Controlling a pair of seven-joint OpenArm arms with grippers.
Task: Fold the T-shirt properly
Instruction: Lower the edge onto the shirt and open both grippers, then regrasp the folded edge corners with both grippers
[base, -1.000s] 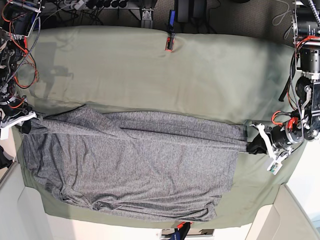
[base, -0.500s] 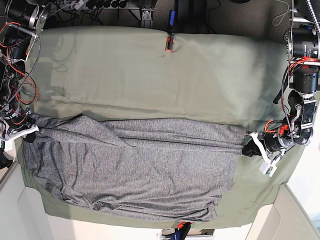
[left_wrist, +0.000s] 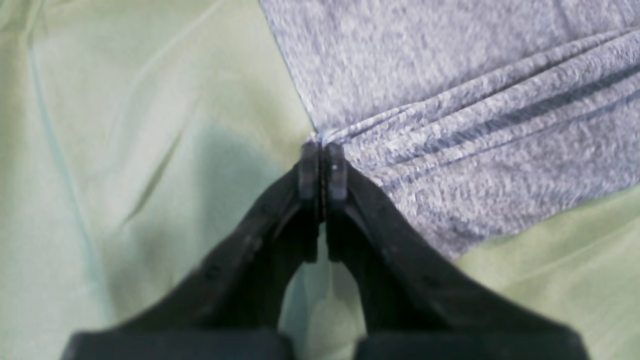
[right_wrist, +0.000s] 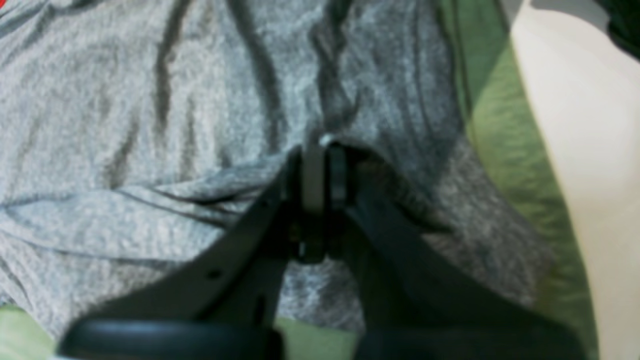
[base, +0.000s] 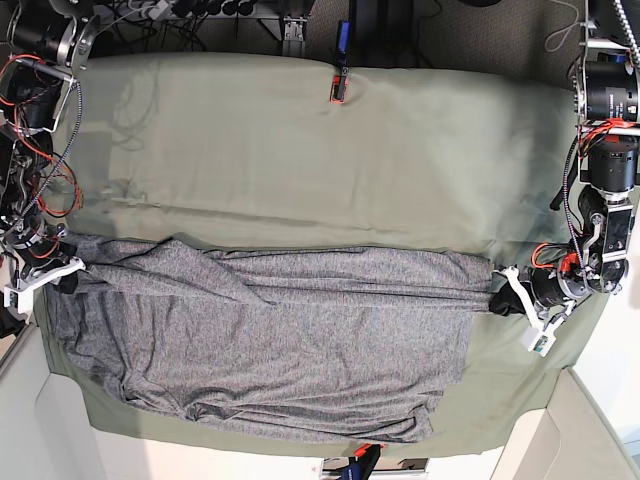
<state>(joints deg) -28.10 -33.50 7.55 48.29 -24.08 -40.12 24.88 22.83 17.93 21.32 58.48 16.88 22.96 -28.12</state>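
Base view | left gripper (base: 497, 299) jaws clamped on T-shirt (base: 270, 340) | right gripper (base: 68, 279) likewise

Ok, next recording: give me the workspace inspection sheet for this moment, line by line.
Surface: olive-green table cloth, lightly creased, far half bare.
Job's things: grey T-shirt spread across the near half, rumpled, far edge pulled into a taut line between the arms.
Clutter: small red-and-black item at the cloth's far edge.
Grippers: left claw shut on the T-shirt's corner; right claw shut on bunched shirt fabric.
Cables: red and black wiring on the right arm; more wiring behind the table.
Surroundings: cream panels at the near corners.
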